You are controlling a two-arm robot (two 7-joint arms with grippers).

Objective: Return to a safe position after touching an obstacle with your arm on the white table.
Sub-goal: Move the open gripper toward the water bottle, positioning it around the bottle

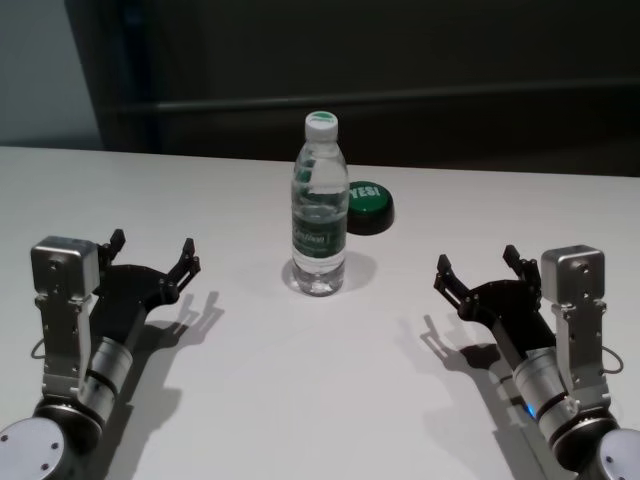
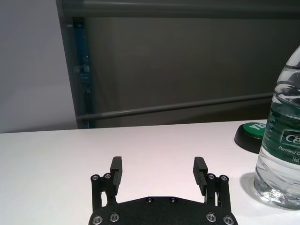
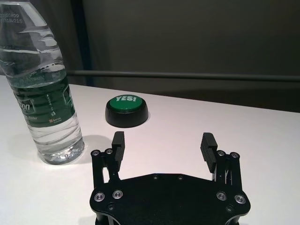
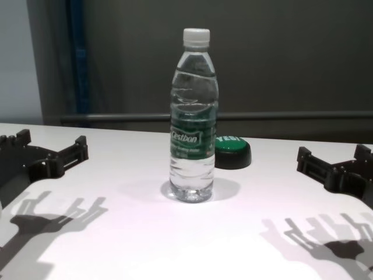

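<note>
While upright on the white table (image 1: 250,400), bottle (image 1: 320,205) just before green button (image 1: 366,205).

A wide, glossy white table (image 1: 250,400) carries two things. A clear water bottle (image 1: 320,205) with a white cap and green label band stands upright near the middle of the table. Just beyond it, at about two o'clock from the bottle, sits a low round green button (image 1: 366,205) on a black base, lettered "YES!". Bottle and button stand close together but apart, each resting directly on the tabletop.
</note>
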